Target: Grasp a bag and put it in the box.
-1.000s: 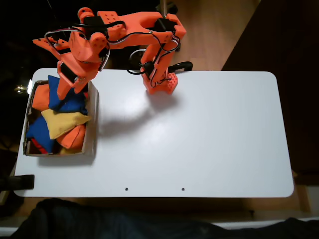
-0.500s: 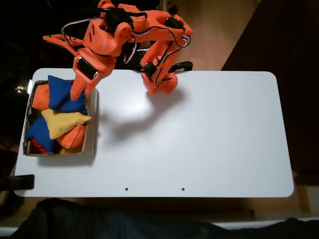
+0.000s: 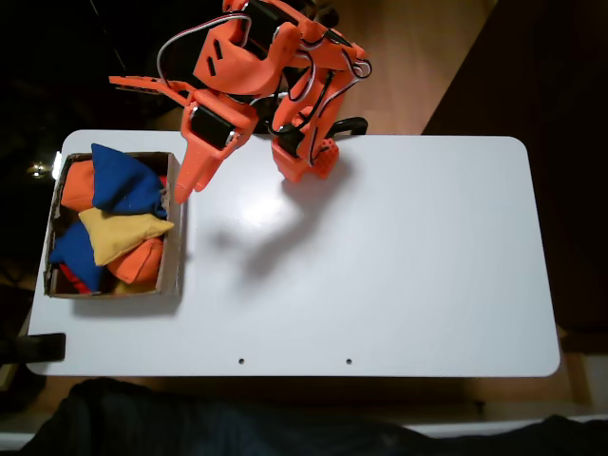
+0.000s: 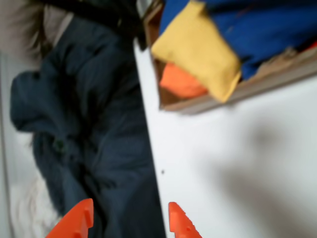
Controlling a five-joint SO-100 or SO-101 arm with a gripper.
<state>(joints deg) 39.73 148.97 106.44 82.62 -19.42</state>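
Fixed and wrist views: orange arm (image 3: 275,66) above the upper left of the white surface (image 3: 380,256).

Fingers (image 3: 180,190) apart and empty, tips pointing down just right of the box (image 3: 176,252), seen spread in the wrist view (image 4: 126,220). Blue bag (image 3: 123,180) lying in the box's upper part at the left of the frame, overlapping a yellow beanbag (image 3: 119,233), with orange beanbags (image 3: 138,266) and another blue one (image 3: 71,256) alongside.
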